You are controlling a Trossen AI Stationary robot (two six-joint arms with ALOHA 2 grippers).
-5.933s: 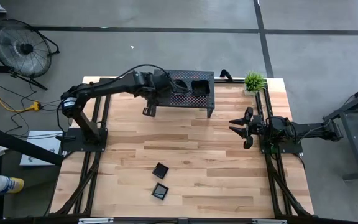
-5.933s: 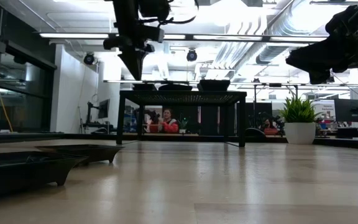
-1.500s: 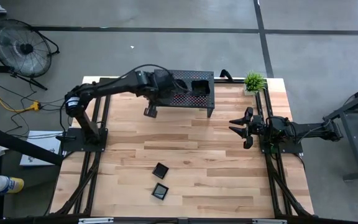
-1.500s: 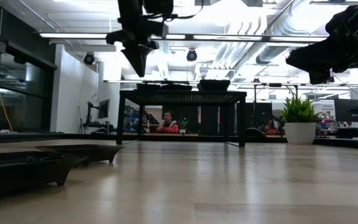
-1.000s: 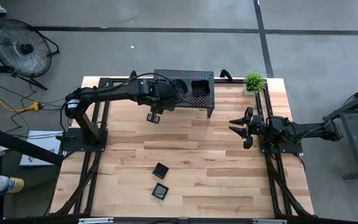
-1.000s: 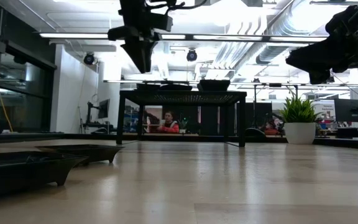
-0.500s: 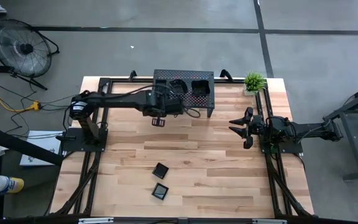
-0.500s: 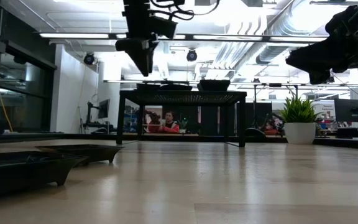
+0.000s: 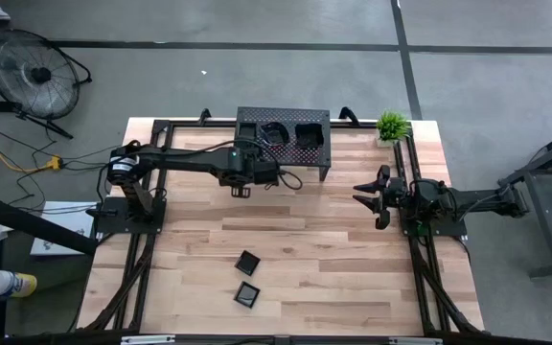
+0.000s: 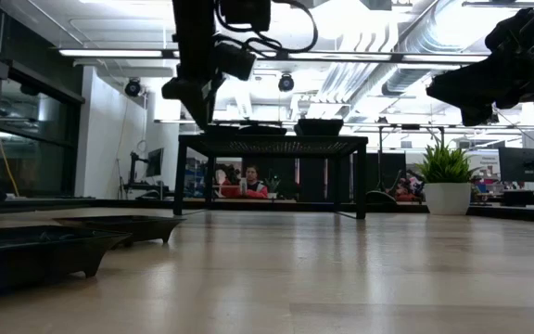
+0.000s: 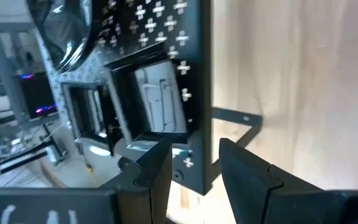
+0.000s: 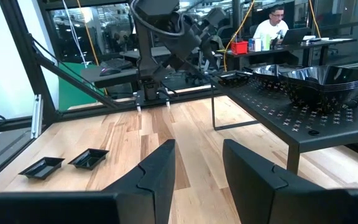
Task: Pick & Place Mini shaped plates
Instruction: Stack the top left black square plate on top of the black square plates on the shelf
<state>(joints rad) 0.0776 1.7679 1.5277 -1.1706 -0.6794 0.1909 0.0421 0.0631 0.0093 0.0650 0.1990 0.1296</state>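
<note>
Two small black mini shaped plates [image 9: 247, 261] [image 9: 247, 294] rest flat on the wooden table near its front; the right wrist view shows them too [image 12: 42, 167] [image 12: 89, 157]. More black plates [image 9: 307, 134] sit on top of the perforated black rack [image 9: 284, 129] at the far edge. One of these is a square plate [image 11: 160, 102]. My left gripper [image 9: 241, 190] hangs open in the air just in front of the rack's near left corner, slanting down, with nothing between its fingers [image 11: 194, 168]. My right gripper [image 9: 364, 198] waits open and level at the table's right side.
A potted plant [image 9: 392, 125] stands at the far right corner beside the rack. The rack's legs [image 10: 361, 181] stand on the table, with open space beneath its top. Bare wood [image 9: 305, 240] lies between the rack and the two plates. People sit at desks in the room beyond.
My left gripper has sunk a little and drifted from the rack's front left toward the table's near edge. Its wrist has rolled and the arm has lowered and stretched out. The plates and my right arm have kept still.
</note>
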